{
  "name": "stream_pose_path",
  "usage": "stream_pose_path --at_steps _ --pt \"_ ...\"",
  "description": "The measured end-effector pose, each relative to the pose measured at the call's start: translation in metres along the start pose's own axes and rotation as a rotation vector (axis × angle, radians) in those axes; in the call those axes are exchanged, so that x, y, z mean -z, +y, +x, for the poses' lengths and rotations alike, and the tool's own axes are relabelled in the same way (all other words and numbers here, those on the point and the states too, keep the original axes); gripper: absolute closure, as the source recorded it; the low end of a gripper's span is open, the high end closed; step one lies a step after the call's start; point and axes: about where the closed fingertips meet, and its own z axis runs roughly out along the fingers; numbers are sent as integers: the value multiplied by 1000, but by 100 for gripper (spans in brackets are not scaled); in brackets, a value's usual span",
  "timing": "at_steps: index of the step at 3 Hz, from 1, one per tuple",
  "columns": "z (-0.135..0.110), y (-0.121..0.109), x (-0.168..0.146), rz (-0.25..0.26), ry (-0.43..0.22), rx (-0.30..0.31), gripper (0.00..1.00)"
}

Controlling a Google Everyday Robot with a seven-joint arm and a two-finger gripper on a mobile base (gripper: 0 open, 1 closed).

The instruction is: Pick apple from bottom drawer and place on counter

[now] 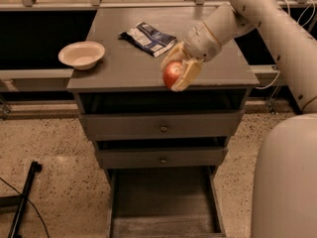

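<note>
Red-orange apple [171,74] gripped in my hand [175,75] at the front edge of the counter [124,71].
My two pale fingers are closed around the apple, one on each side, right over the grey counter's front lip; I cannot tell whether the fruit touches the top. The bottom drawer [163,202] stands pulled out below. A cream bowl [81,55] sits at the counter's left edge, and a crumpled packet [147,37] lies nearer the back.
</note>
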Motion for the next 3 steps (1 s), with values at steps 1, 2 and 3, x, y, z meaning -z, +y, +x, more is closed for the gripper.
stream_pose_path --at_steps 1,2,3 --pt "-29 -9 3 8 14 66 100" --pt "-25 -24 19 67 30 2 100" --pt "-2 -47 53 227 83 -185 100"
